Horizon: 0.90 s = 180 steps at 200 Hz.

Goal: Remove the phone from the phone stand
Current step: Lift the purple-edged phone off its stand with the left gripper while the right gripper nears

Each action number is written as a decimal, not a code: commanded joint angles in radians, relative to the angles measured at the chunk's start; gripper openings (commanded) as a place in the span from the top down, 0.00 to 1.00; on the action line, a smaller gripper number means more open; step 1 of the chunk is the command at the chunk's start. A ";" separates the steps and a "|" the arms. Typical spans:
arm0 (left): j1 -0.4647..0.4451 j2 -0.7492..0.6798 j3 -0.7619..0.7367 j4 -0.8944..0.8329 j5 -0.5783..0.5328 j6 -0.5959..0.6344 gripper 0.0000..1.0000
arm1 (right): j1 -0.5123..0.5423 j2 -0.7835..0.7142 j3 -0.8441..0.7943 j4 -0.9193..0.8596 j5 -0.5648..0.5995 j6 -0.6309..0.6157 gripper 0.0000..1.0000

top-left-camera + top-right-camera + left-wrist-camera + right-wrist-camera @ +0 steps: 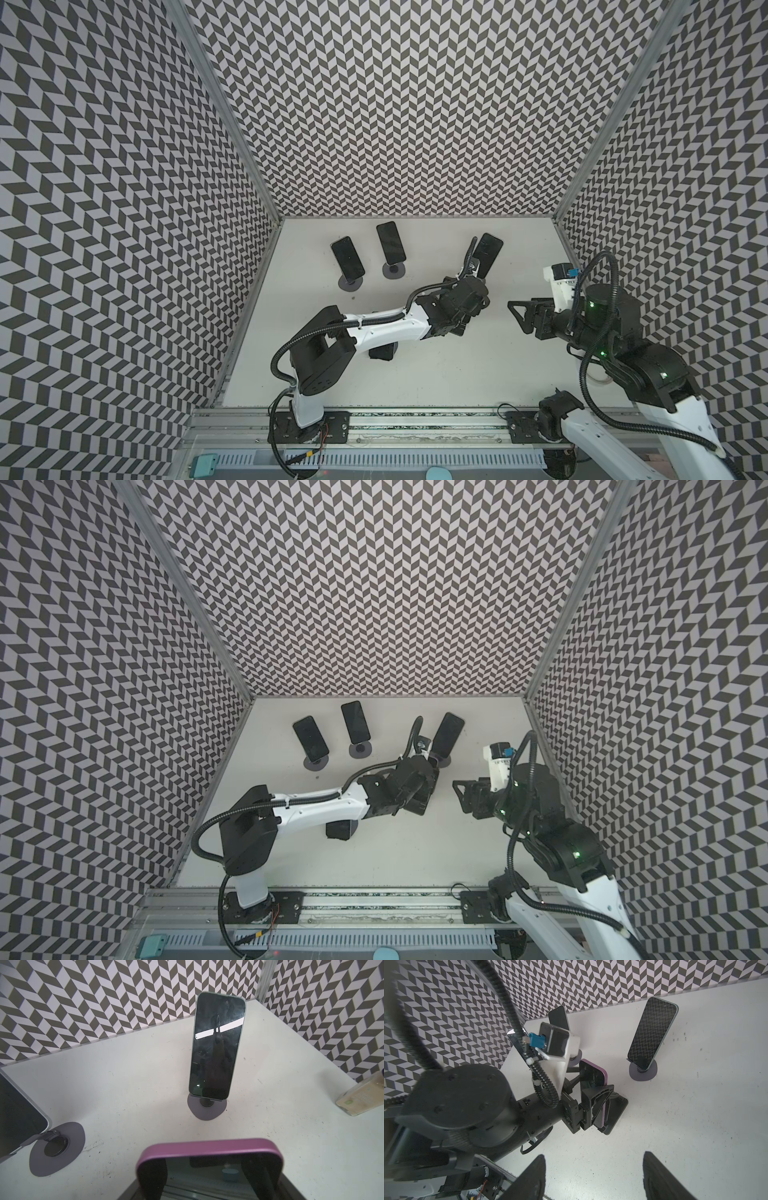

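Left end effector point(600, 1105) is clamped on the purple phone point(207, 1147), which is still on a black stand, near the dark phone point(216, 1047) on its stand point(205, 1108). Right end effector point(593, 1178) hangs open and empty over the desk point(124, 1084).

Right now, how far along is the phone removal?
Not done yet: the purple phone is still on a stand; the right wrist view shows one attached. In hand: the left gripper is shut on it, above the table; the right gripper is open and empty. Left: taking it off the stand, then probably setting it down. The left phone, middle phone and right phone sit on stands; whether they're in scope is unclear.
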 commanded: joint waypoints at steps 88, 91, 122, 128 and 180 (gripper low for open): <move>-0.003 -0.133 0.005 0.041 0.016 0.005 0.33 | 0.006 0.021 -0.062 0.133 -0.026 0.080 0.33; -0.002 -0.136 0.005 0.041 0.015 0.006 0.33 | 0.005 0.024 -0.065 0.136 -0.026 0.080 0.33; 0.001 -0.173 -0.018 0.043 0.015 0.005 0.33 | 0.005 0.044 -0.064 0.160 -0.027 0.073 0.34; 0.002 -0.181 -0.022 0.041 0.014 0.004 0.33 | 0.005 0.048 -0.066 0.165 -0.026 0.072 0.34; 0.011 -0.250 -0.077 0.037 0.012 -0.004 0.34 | 0.005 0.067 -0.079 0.198 -0.045 0.091 0.37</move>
